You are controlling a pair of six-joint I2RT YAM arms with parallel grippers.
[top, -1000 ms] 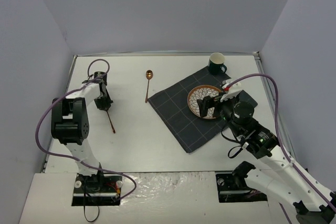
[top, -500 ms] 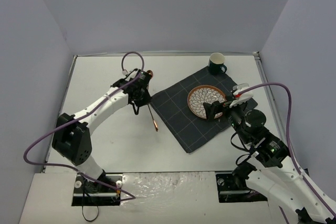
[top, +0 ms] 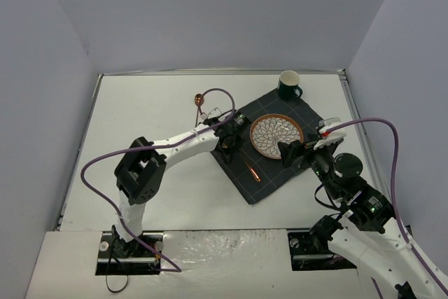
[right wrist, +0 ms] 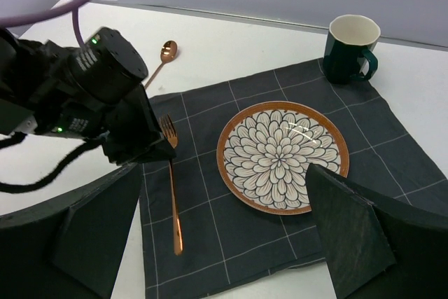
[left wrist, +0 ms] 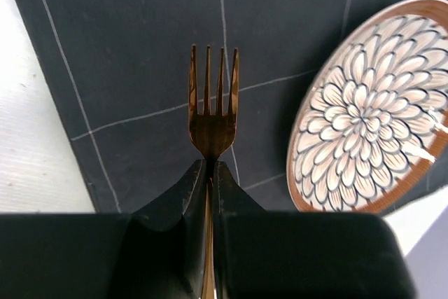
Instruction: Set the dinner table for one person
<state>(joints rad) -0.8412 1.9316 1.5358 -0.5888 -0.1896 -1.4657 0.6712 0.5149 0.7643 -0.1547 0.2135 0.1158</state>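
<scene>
While the left end effector [left wrist: 210,167] is clenched tight on the neck of a copper fork [left wrist: 212,103], it hangs over the dark grey cloth [top: 262,187], just left of the flower plate [top: 276,135]. The fork's prongs point away from the fingers. I cannot tell if the fork touches the cloth. The big white tabletop [top: 154,103] lies under both arms and holds the cloth on its right half. The right end effector [top: 295,153] is spread wide with nothing in it, near the plate's right side. A green mug [top: 288,84] stands on the cloth's far corner. A spoon [top: 199,100] lies on the bare tabletop.
</scene>
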